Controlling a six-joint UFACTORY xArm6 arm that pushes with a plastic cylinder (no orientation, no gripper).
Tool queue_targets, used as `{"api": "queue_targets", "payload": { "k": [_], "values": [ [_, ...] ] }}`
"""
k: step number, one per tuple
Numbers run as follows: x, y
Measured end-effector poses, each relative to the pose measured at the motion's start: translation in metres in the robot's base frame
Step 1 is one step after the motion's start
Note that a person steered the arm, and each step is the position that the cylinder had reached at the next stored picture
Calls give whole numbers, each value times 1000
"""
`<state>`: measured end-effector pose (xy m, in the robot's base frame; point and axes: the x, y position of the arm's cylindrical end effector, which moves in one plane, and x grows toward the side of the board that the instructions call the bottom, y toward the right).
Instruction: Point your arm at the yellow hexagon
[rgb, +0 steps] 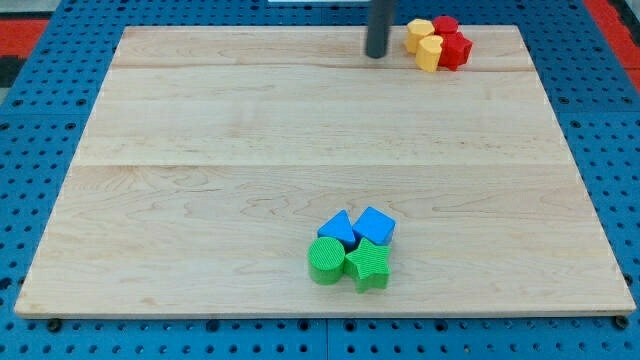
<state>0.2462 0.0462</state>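
Two clusters of blocks sit on the counter (200, 150), a pale wooden board. At the view's top right, the yellow hexagon (418, 33) touches a second yellow block (430, 54) of unclear shape, and two red blocks (445, 24) (456, 48) sit against them on the view's right. At the view's bottom centre, a blue triangular block (338, 229), a blue cube (375, 225), a green cylinder (325, 260) and a green star (368, 264) are packed together.

The tool is a plain dark rod with no jaws, so it has no wide or narrow setting and it holds nothing. My tip (376, 54) rests on the board near the view's top edge, just beside the yellow hexagon on the view's left, with a narrow strip of bare wood between them.

Task status: judged nearly complete. The tip is already close to the target and well apart from the lower cluster. What appears left is a short closing move toward the view's right, without disturbing the neighbouring yellow and red blocks.

Surroundings: the board lies on a blue perforated base (40, 40). A red surface (20, 20) shows at the top corners.
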Motion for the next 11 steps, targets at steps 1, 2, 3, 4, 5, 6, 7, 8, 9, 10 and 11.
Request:
{"api": "queue_targets", "payload": {
  "k": [1, 2, 3, 4, 5, 6, 7, 8, 9, 10, 11],
  "values": [
    [-19, -46],
    [-54, -50],
    [-54, -50],
    [-53, -35],
    [-52, -9],
    [-54, 17],
    [-48, 30],
    [-20, 30],
    [-25, 23],
    [-54, 12],
    [-54, 14]
  ]
}}
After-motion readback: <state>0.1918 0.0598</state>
